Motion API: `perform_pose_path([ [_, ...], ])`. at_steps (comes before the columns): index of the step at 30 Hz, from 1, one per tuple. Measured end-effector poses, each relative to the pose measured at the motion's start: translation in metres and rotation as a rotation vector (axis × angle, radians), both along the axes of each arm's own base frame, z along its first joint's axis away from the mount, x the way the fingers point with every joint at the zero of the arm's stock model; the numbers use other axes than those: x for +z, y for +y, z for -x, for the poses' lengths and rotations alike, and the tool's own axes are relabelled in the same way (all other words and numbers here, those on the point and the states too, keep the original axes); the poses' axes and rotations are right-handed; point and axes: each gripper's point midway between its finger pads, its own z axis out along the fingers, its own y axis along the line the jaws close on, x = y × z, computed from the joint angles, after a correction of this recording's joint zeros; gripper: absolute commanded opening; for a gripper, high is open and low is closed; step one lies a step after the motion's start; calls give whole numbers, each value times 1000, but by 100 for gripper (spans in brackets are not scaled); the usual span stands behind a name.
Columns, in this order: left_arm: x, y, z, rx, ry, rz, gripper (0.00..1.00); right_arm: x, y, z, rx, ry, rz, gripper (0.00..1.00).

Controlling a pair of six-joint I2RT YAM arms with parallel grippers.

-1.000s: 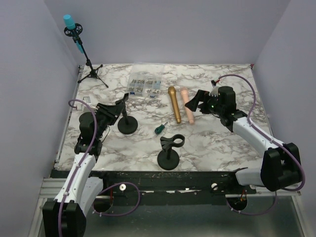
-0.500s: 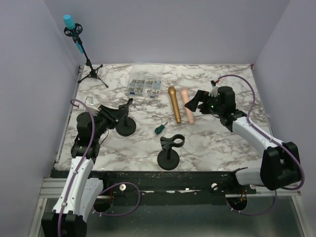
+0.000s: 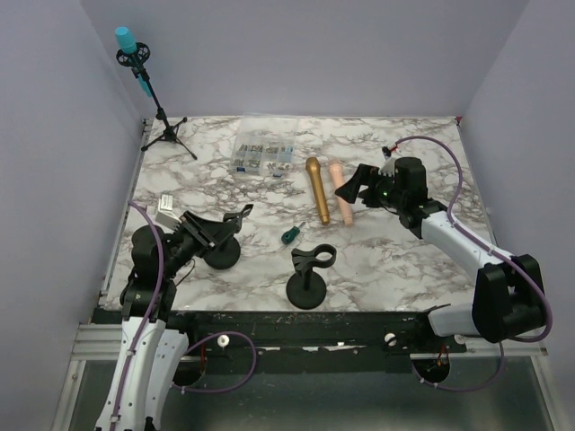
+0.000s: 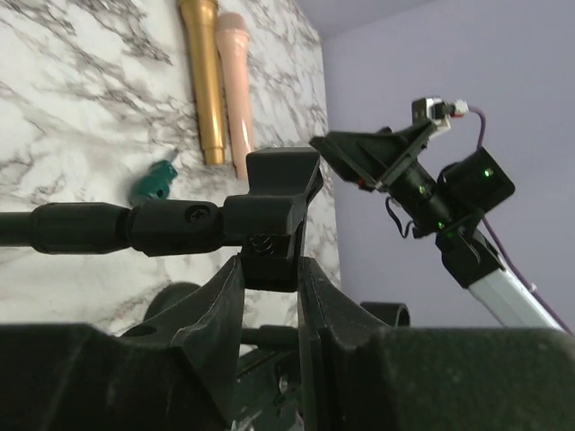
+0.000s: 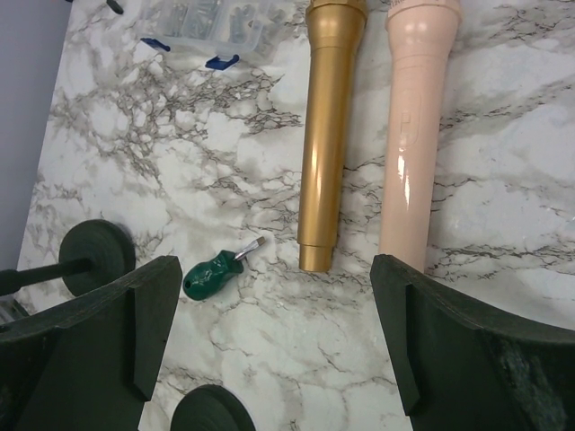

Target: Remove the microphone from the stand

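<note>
Nearest the arms, an upright desk stand is standing on the marble desk with its clip empty. To its left, the left gripper is pinching the empty clip of a second desk stand, which is hardly leaning; whether its round base is touching the desk I cannot tell. A green-handled screwdriver is lying between the two stands. Further back, a gold microphone and a pink microphone are lying flat side by side, out of any stand. The right gripper is hovering with its jaws spread wide just beside the pink one. Beyond sits a clear parts box. In the far left corner, a tripod stand is holding a teal microphone.
</note>
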Motion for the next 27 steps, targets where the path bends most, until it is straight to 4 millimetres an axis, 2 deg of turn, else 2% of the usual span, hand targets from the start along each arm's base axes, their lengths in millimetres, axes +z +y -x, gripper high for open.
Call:
perform_pose_path([
  [11,1,-43,47,-262,78,89,0,-1,0,0,0,3,1,95],
  [27,1,-54,66,-342,109,213,0,-8,0,-1,0,19,6,95],
])
